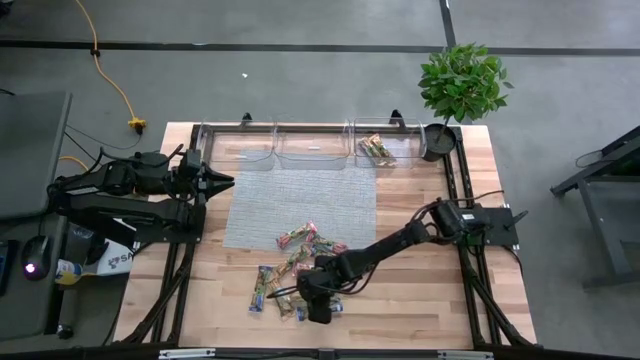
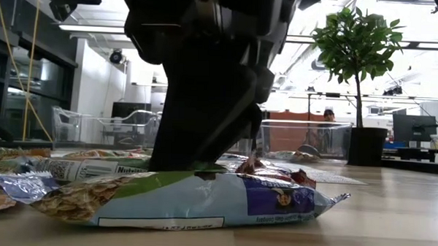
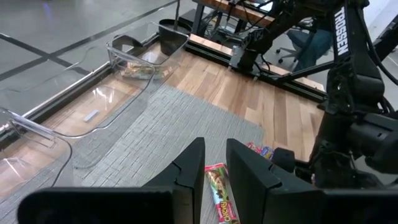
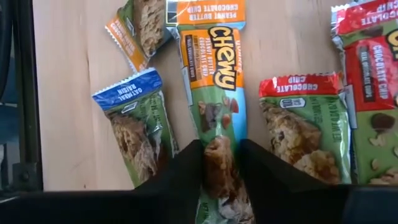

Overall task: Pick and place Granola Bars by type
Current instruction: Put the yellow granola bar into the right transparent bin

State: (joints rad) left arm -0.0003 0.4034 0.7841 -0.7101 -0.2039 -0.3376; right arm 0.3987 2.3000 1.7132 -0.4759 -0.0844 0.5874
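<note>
High view shows the right gripper [image 1: 318,305] down at the near edge of the table [image 1: 480,300], over the pile of Granola Bars [image 1: 300,265] scattered near the grey mat [image 1: 300,205]. Its fingers [image 4: 180,174] stand on either side of an orange-topped peanut butter bar [image 4: 214,93], narrowly apart and pressing its sides. 3 clear bins [image 1: 310,148] line the far edge; the right 1 holds bars. The left gripper [image 1: 222,180] waits at far left, fingers slightly apart, holding nothing.

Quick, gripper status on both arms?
Left gripper: open, holding nothing, waiting at far left.
Right gripper: down in the pile, fingers either side of the orange-label bar, not yet lifted.
</note>
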